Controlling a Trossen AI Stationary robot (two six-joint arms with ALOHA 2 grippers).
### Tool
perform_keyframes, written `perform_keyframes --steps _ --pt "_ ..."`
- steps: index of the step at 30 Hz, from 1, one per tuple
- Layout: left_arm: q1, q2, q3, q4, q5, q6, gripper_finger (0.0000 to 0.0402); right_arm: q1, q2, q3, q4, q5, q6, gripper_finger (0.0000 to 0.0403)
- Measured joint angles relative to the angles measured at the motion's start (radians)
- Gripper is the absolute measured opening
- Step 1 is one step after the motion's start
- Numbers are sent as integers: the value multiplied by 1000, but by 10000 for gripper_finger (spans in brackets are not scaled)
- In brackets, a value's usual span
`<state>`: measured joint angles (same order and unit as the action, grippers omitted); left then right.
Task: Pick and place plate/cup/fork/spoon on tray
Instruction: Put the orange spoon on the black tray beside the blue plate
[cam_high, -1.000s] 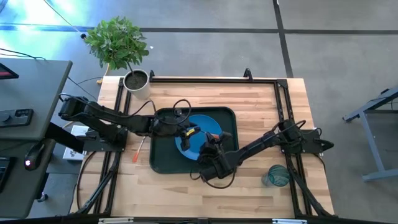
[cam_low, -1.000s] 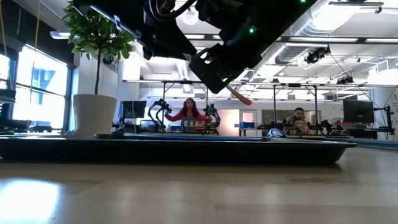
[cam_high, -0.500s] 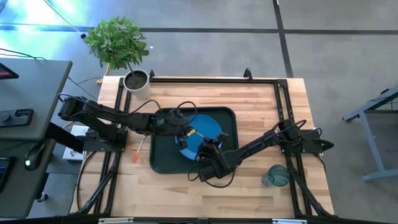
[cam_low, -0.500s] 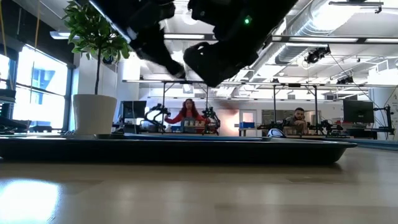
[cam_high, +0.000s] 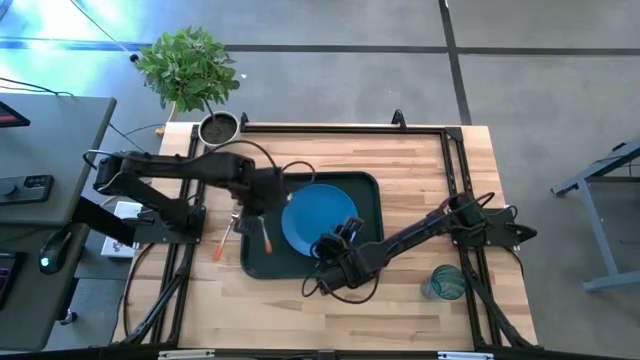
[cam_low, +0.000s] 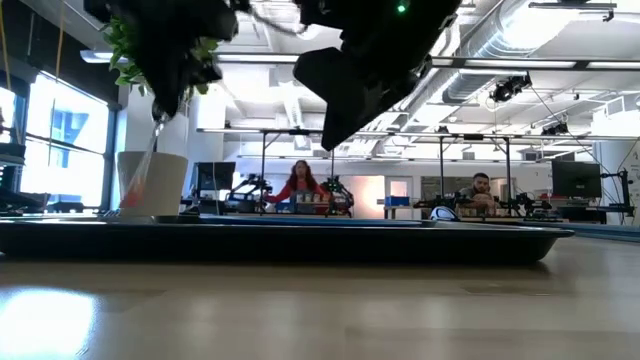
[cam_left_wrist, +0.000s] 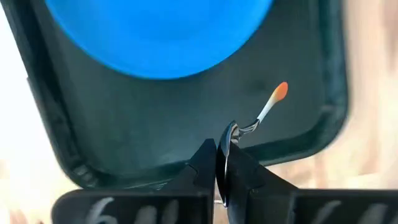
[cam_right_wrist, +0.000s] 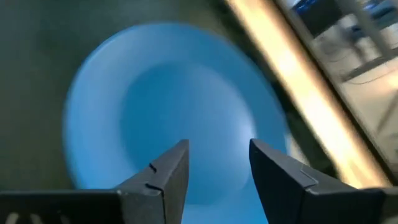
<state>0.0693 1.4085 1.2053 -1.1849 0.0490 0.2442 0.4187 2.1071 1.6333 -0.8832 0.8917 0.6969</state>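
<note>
The bright blue plate (cam_high: 320, 220) lies flat in the dark green tray (cam_high: 262, 262). Left of the plate, my left gripper (cam_high: 257, 210) hangs above the tray, shut on the spoon (cam_left_wrist: 264, 113). My right gripper (cam_right_wrist: 214, 146) hovers open over the plate's near edge, with nothing between its fingers. A second slim orange-handled utensil (cam_high: 222, 245), which I take for the fork, lies flat on the table just left of the tray. At the near right the teal cup (cam_high: 443, 283) stands on the table. My left gripper pinches the spoon's shiny bowl end (cam_left_wrist: 231, 132) between its two fingers, which come from above and point down. The spoon is lifted clear and hangs slanting below them. Its orange handle end (cam_low: 135, 195) is lowest, over the left part of the tray (cam_left_wrist: 124, 124).
A white pot with a green plant (cam_high: 218, 128) stands at the table's far left corner. Black frame rails (cam_high: 340, 127) run along the far and side edges. Bare wood lies near the front edge. In the low view, people sit in the room beyond.
Over the plate my left gripper has shut on the spoon's bowl end and my right gripper has opened and let go. My left gripper has then carried the spoon toward the table's left, to the tray's left part, where it now hangs handle down.
</note>
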Motion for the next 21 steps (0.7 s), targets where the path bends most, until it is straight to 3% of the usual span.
perform_keyframes --steps 4,8,13,21 --pt "88 6 -86 23 73 159 2 3 1 0 3 -91 -28 158" --pt "193 5 -159 59 192 297 2 0 1 0 6 -91 -27 156" --pt "310 21 -224 117 245 417 2 1 1 0 11 -90 -47 156" --pt "397 182 -244 165 317 481 3 0 2 0 12 -88 -55 156"
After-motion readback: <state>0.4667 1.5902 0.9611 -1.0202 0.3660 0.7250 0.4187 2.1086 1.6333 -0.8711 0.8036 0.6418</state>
